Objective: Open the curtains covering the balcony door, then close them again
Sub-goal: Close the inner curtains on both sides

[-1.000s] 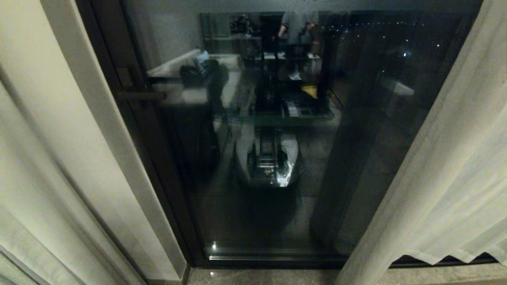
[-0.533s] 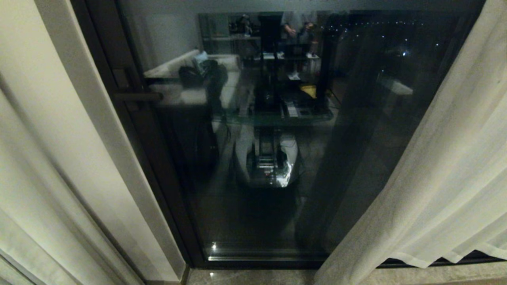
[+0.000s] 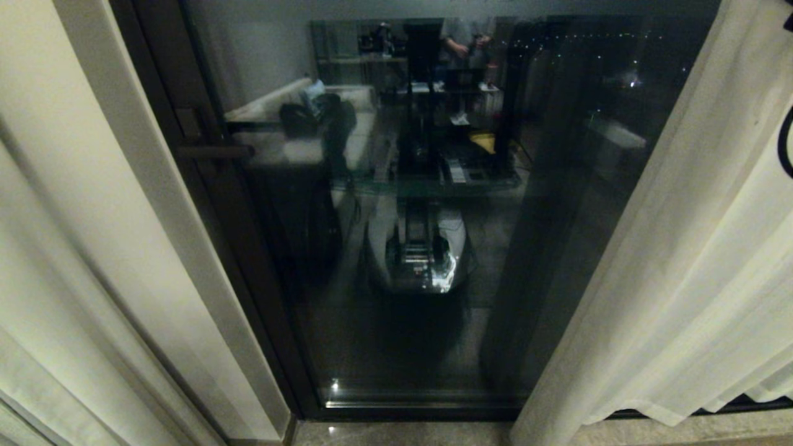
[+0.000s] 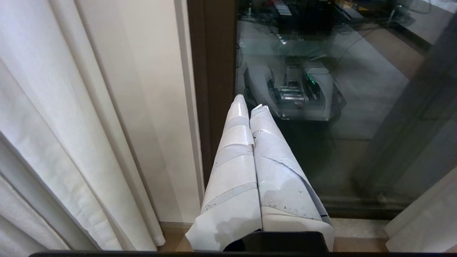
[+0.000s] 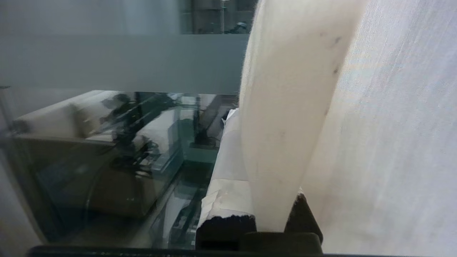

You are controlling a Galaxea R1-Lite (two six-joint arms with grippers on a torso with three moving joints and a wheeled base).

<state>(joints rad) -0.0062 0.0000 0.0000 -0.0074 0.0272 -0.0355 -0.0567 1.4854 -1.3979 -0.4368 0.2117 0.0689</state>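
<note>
curtains (image 3: pixel 700 291): cream drapes are seen on both sides of the glass in the head view; the right panel hangs at the right edge of the pane with its scalloped hem just above the floor sill; the left panel (image 3: pixel 74 260) is gathered in folds against the wall.
balcony door (image 3: pixel 421 210): dark-framed glass panel is left uncovered across the middle; the room and the robot's base are reflected in it.
handle (image 3: pixel 214 151): short horizontal bar is mounted on the left frame stile.
right end effector (image 5: pixel 250 171): closed on a fold of the right curtain; the cream hemmed edge is pinched between the taped fingers (image 5: pixel 225 167) in the right wrist view, just beside the glass.
left end effector (image 4: pixel 251 107): closed and empty; the taped fingers (image 4: pixel 235 157) are pressed together, pointed at the lower door frame, apart from the left curtain folds (image 4: pixel 53 125).
floor (image 3: pixel 403 433): a pale stone strip is visible below the door track.
</note>
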